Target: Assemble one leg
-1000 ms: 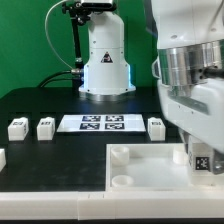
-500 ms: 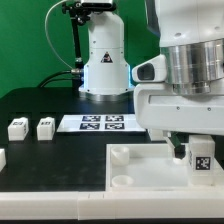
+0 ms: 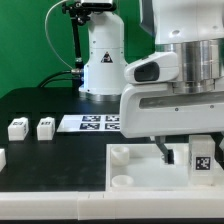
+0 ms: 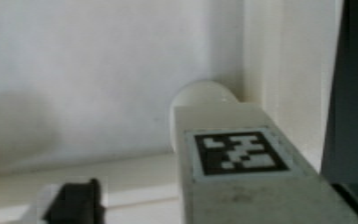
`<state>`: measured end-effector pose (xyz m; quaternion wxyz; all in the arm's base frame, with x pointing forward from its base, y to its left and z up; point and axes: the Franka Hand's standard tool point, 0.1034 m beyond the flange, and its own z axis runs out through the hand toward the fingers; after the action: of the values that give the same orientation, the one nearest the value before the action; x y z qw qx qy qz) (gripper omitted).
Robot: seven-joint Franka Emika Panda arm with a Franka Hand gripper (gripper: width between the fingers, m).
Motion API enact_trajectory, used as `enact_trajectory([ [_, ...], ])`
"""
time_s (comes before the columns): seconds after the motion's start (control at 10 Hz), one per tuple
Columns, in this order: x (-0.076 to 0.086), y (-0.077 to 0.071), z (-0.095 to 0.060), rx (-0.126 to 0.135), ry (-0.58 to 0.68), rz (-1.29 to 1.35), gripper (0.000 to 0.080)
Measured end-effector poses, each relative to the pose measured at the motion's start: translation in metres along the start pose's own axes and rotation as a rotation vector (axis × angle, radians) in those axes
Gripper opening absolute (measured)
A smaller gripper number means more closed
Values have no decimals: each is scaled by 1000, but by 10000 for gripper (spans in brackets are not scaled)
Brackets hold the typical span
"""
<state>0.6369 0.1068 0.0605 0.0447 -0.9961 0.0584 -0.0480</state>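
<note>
The gripper [image 3: 183, 152] hangs over the near right corner of the white tray [image 3: 140, 172], as the exterior view shows it; the leg [image 3: 203, 155] stands upright between its fingers, tag facing the camera, and the jaws are wide open around it; the wrist view shows the tagged leg [image 4: 242, 160] against the tray [image 4: 87, 90], 1 dark finger [image 4: 73, 200] on each side of it; 2 spare legs [image 3: 17, 128] [image 3: 45, 127] sit near the marker board [image 3: 90, 123] on the black table [image 3: 50, 160].
</note>
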Motion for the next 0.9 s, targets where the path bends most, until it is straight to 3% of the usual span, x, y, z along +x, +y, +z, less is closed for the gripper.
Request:
enact_trajectory([
  [0.1, 0, 1, 0, -1, 0, 0, 398],
  [0.2, 0, -1, 0, 5, -1, 99, 398],
  [0.3, 0, -1, 1, 6, -2, 217, 281],
  [0.5, 1, -6, 3, 9, -4, 527, 281],
  [0.7, -1, -9, 5, -25, -37, 993, 280],
  [0.9, 0, -9, 6, -17, -74, 1489, 280],
])
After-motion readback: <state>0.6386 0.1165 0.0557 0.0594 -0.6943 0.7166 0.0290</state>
